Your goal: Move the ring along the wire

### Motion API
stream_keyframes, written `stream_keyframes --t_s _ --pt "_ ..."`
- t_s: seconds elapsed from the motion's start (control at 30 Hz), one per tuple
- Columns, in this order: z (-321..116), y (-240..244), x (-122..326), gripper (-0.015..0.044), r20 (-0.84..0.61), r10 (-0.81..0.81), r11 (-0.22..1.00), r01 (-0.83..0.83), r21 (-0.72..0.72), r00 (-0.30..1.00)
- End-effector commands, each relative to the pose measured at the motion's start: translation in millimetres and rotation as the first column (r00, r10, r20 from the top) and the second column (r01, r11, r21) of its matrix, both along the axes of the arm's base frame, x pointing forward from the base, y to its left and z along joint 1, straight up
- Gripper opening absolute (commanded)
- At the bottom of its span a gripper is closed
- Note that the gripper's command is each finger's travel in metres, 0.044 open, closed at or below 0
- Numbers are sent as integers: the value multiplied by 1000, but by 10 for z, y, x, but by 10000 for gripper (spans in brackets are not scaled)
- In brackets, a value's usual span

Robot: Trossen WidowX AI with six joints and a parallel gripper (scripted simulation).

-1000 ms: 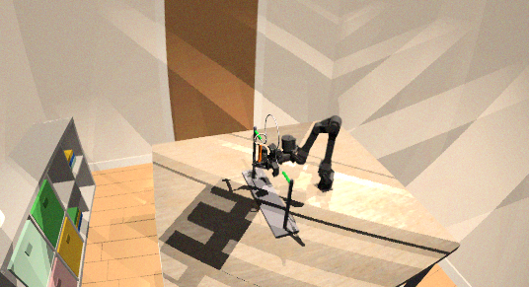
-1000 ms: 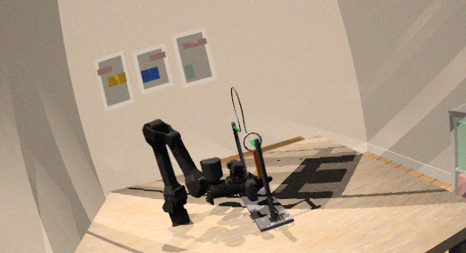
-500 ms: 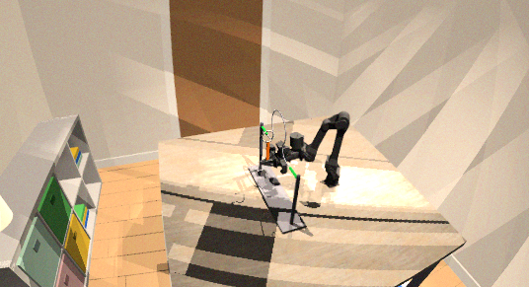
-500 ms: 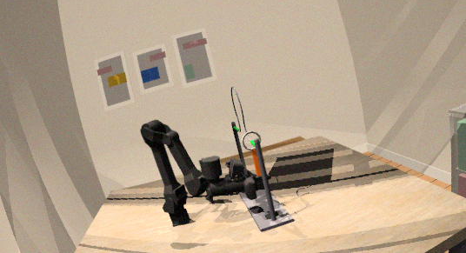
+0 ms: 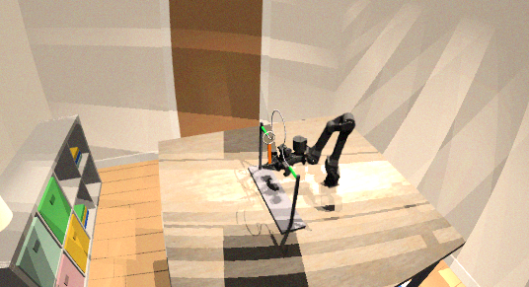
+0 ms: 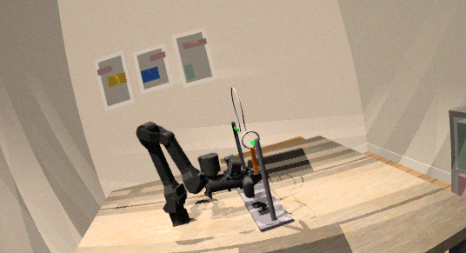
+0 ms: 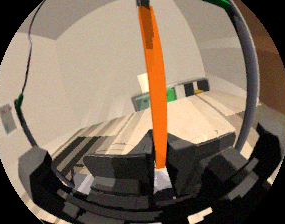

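Jaws, one pair, black: pressed shut on the lower part of the orange handle (image 5: 269, 153) (image 6: 255, 160) (image 7: 159, 100), which you see standing nearly upright between them, at centre in your wrist view.

Ring (image 5: 263, 137) (image 6: 242, 139), one, pale: at the handle's top, around the wire (image 5: 277, 110) (image 6: 232, 92) (image 7: 29, 45) by the near green part (image 5: 264, 130) (image 6: 252, 143) (image 7: 218, 3). You cannot tell whether it touches the wire.

Post, dark, beside the ring (image 5: 261, 149) (image 6: 265, 182) (image 7: 250, 75): upper middle in your top view, right of centre in your exterior view.

Post, second (image 5: 295, 201) (image 6: 238, 143) (image 7: 27, 130): well apart from the ring, carrying the far green part (image 5: 292, 172) (image 6: 236, 129) (image 7: 19, 101).

Base plate, grey (image 5: 291, 225) (image 6: 282, 218): flat on your worktop (image 5: 197, 201) (image 6: 348, 186), under both posts.
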State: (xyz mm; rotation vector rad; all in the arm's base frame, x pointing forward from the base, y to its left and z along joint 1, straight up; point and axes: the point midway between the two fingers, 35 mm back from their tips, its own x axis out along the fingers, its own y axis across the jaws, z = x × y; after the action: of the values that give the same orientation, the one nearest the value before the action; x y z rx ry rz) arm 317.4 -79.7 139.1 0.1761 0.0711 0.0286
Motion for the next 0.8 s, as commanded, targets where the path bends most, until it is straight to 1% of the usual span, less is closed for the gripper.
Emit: stream_keyframes --t_s 0.0,0.33,0.77 --pt "10 109 -23 -150 -3 -2 998 2 60 1000" --pt "124 434 -31 -150 -7 2 969 0 248 1000" --pt "289 691 -173 -150 -99 70 911 -23 411 993"
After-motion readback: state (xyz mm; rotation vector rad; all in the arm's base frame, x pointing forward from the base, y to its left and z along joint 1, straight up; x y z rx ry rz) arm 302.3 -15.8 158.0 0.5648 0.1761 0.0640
